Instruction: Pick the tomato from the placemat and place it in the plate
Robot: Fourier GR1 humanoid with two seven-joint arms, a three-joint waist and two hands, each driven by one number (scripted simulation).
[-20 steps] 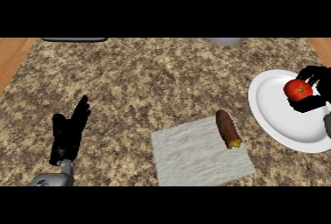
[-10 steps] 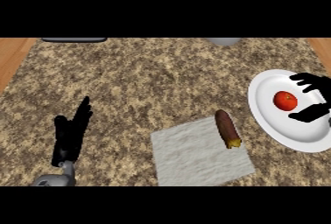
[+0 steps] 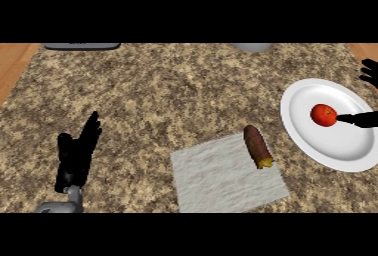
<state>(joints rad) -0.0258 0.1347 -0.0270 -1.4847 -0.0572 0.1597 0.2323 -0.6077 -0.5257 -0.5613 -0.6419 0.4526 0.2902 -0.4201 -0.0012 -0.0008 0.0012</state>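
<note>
The red tomato [image 3: 323,114] lies on the white plate [image 3: 317,145] at the right of the counter. My right hand [image 3: 359,119] shows only at the right edge, open: its thumb points at the tomato from the right and almost touches it, while its fingers [image 3: 368,72] are spread further back, off the tomato. The light grey placemat [image 3: 225,177] lies in the middle foreground with no tomato on it. My left hand [image 3: 77,152] rests open at the lower left, fingers up, far from the plate.
A brown oblong vegetable with a yellow tip [image 3: 257,146] lies on the placemat's upper right corner, close to the plate's left rim. A dark flat object [image 3: 81,46] and a grey round object [image 3: 252,47] sit at the counter's far edge.
My right hand has let go of the tomato, opened and drawn back to the right edge. The tomato now lies free on the plate. The left hand has not moved.
</note>
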